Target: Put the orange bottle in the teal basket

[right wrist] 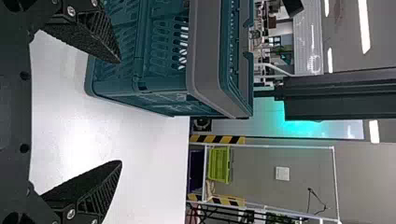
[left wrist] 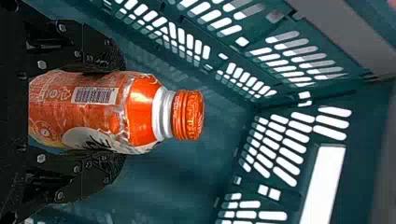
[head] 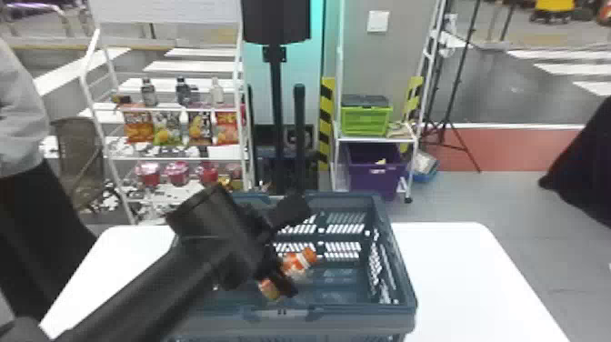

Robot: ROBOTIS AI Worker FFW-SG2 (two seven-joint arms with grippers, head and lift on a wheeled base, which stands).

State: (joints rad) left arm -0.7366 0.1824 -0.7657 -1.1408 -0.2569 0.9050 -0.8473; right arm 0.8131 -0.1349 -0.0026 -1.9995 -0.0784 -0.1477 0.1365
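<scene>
My left gripper [left wrist: 119,112] holds the orange bottle [head: 297,264] over the teal basket [head: 363,317], near half. Likely light, slippery, slightly yielding: I grip mid-body, moderate force. Right gripper [right wrist: 121,112]: wide.

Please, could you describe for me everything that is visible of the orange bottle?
The orange bottle looks like plastic, with a screwed-on orange cap, a white neck ring, and a printed orange wrap with a barcode and a white patch. It is gripped between the fingers of the left hand, tilted, cap toward the right, within the teal basket's opening. Whether it touches the floor is unclear.
</scene>
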